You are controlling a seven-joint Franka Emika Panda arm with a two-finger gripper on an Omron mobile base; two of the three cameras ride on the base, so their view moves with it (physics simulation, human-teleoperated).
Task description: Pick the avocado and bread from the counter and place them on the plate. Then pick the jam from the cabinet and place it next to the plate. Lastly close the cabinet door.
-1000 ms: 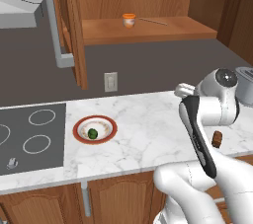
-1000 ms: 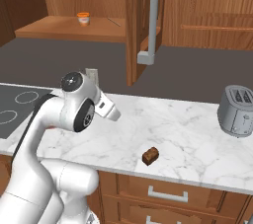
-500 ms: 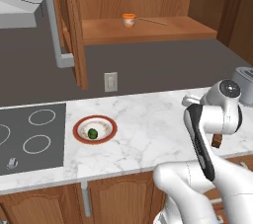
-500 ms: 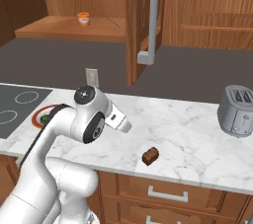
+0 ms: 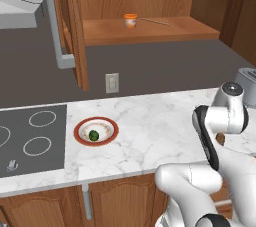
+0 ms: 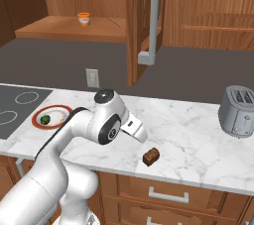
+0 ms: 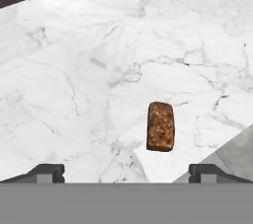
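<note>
The dark brown bread point(image 7: 160, 126) lies on the white marble counter point(image 7: 74, 70) near its front edge, just ahead of my gripper point(image 7: 126, 172), a little right of centre. The gripper is open, its fingertips point(image 7: 47, 172) wide apart with nothing between them. In the right base view the gripper point(image 6: 140, 135) hovers just left of the bread point(image 6: 151, 156). The avocado point(image 5: 93, 134) rests on the red-rimmed plate point(image 5: 80, 131) beside the stovetop. An orange jam point(image 5: 130, 20) jar stands on the shelf of the cabinet point(image 5: 150, 28), whose cabinet door point(image 5: 75, 26) stands open.
A grey toaster point(image 6: 240, 111) sits at the counter's right end, beyond the bread. The dark stovetop point(image 5: 30, 138) lies left of the plate. A wall socket point(image 5: 112, 82) is on the back wall. Wooden drawers point(image 6: 168, 196) run below the counter edge.
The arm has swung to the right, away from the plate, and the hand now hangs lower, close over the bread. The gripper stayed open. Nothing else moved.
</note>
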